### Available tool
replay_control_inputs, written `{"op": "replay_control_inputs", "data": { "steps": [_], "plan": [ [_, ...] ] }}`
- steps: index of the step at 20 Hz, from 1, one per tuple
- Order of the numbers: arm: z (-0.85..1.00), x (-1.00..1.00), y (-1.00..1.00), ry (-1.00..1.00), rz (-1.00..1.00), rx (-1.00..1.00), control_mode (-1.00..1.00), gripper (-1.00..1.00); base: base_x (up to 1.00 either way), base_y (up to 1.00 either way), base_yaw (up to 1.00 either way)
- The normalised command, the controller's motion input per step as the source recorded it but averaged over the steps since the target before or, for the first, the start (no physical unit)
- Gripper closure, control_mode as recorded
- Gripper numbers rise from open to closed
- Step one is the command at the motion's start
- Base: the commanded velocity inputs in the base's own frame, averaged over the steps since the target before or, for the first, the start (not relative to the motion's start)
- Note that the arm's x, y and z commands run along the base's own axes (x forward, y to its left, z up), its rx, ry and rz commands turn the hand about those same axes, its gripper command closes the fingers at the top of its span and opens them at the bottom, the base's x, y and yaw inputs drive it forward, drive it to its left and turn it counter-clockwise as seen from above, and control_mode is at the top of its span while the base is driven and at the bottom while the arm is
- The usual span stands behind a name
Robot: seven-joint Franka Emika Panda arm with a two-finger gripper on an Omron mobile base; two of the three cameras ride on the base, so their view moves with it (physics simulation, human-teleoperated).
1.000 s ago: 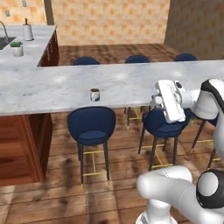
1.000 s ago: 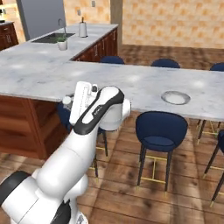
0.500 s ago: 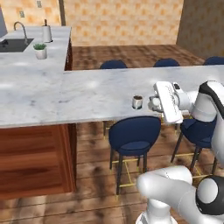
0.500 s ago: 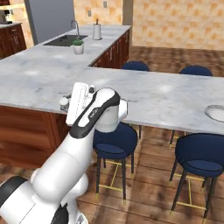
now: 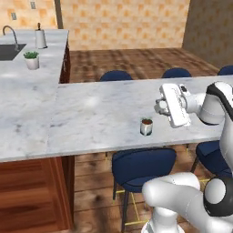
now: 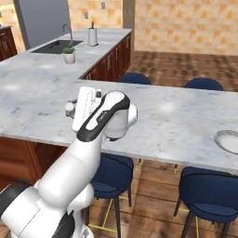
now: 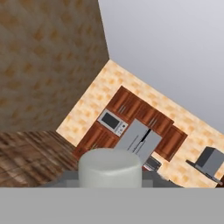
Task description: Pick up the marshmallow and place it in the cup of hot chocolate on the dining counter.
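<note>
The cup of hot chocolate point(image 5: 146, 127), a small white mug with brown liquid, stands near the front edge of the dining counter point(image 5: 100, 113). My gripper point(image 5: 159, 107) hangs above the counter, up and to the right of the mug, pointing sideways. It is shut on the marshmallow point(image 7: 110, 168), a pale soft block that sits low in the hand view. From the right base view the gripper point(image 6: 69, 107) sticks out left of the white hand, and my arm hides the mug.
Dark blue chairs point(image 5: 143, 166) line both sides of the counter. A round grey plate point(image 6: 228, 140) lies at its right end. On the kitchen counter behind stand a white plant pot point(image 5: 32, 60), a sink point(image 5: 8, 51) and a paper towel holder point(image 5: 41, 38).
The base has driven, so the whole scene shifted: counter and mug now sit closer and more central under the hand. The arm keeps its pose, still holding the marshmallow.
</note>
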Motion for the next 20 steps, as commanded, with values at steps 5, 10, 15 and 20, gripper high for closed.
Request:
{"op": "replay_control_inputs", "data": {
  "steps": [5, 10, 15, 20],
  "plan": [
    [0.0, 0.0, 0.0, 0.0, 0.0, 0.0, 1.0, 1.0, 0.79, 0.23, -0.15],
    [0.0, 0.0, 0.0, 0.0, 0.0, 0.0, 1.0, 1.0, 0.65, 0.0, -0.15],
    [0.0, 0.0, 0.0, 0.0, 0.0, 0.0, 1.0, 1.0, 0.55, 0.0, -0.22],
    [0.0, 0.0, 0.0, 0.0, 0.0, 0.0, 1.0, 1.0, 0.32, 0.0, -0.19]
  ]
}}
